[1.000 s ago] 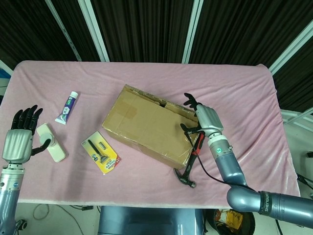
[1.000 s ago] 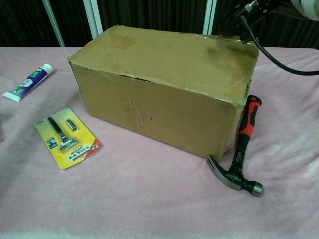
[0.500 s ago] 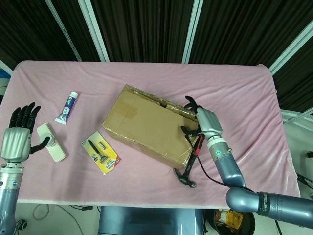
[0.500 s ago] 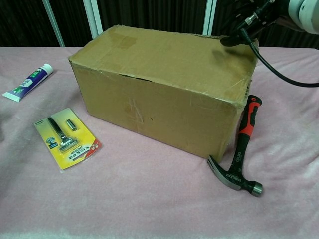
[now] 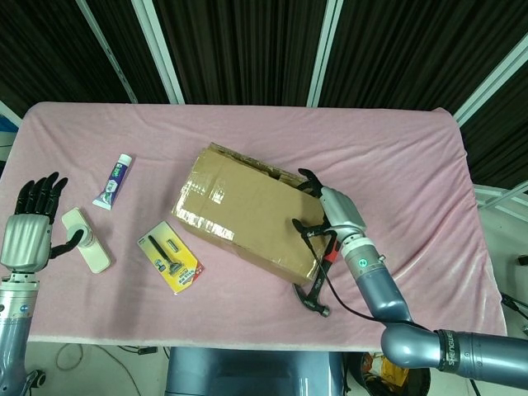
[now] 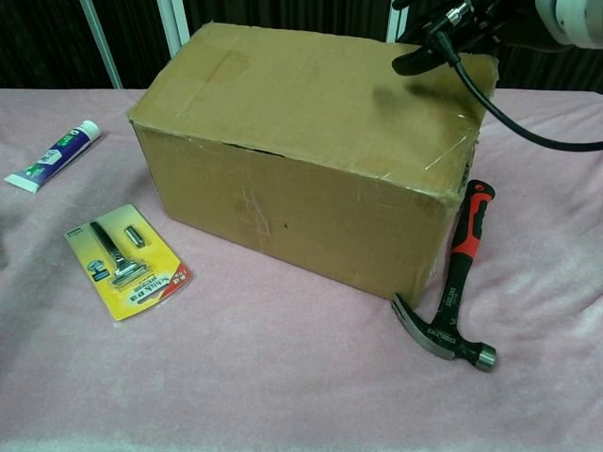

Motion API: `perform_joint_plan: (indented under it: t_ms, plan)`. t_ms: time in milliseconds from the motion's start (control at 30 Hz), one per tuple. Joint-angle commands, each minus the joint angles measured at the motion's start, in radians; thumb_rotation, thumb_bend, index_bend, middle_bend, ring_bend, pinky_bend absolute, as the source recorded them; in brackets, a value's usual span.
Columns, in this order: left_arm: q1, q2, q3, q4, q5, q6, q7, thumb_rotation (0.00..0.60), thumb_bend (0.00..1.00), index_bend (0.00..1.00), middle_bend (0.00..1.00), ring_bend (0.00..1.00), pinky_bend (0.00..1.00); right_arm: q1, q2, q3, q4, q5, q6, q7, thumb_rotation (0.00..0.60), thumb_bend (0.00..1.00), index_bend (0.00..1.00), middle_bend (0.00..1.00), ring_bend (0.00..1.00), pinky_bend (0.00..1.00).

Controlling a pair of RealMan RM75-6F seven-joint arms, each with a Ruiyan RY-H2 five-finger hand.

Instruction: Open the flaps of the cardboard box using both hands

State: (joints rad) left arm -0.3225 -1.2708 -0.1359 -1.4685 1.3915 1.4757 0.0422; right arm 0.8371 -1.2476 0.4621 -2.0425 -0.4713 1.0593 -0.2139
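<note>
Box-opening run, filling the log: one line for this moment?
stage: lifting the top flap | cardboard box: top flap starting to open | right hand: at box's right end | left hand: open, away

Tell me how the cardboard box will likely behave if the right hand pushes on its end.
The cardboard box probably slides rather than tips: it is long, low and rests flat on the pink cloth. Its top panel looks thin and creased, so it may flex under the right hand. The hammer beside it could block movement that way.
</note>
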Motion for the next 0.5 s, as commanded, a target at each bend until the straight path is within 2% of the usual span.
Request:
perform_joint_plan:
  t_ms: [33, 333, 500]
  plan:
    - [0.001, -0.001, -0.002, 0.002, 0.003, 0.002, -0.001, 0.600, 0.21, 0.00, 0.00, 0.00, 0.00, -0.005, 0.025, 0.044, -0.053, 0.050, -0.011, 0.059, 0.600, 0.40, 0.07, 0.26, 0.31, 0.52]
    - [0.003, -0.011, -0.006, 0.025, -0.001, -0.011, 0.004, 0.600, 0.21, 0.00, 0.00, 0.00, 0.00, -0.030, 0.132, 0.176, -0.203, 0.144, -0.081, 0.217, 0.600, 0.40, 0.07, 0.26, 0.31, 0.52]
    - [0.005, -0.014, -0.008, 0.031, 0.004, -0.010, 0.003, 0.600, 0.21, 0.00, 0.00, 0.00, 0.00, -0.043, 0.208, 0.221, -0.261, 0.188, -0.143, 0.280, 0.600, 0.40, 0.07, 0.25, 0.31, 0.51]
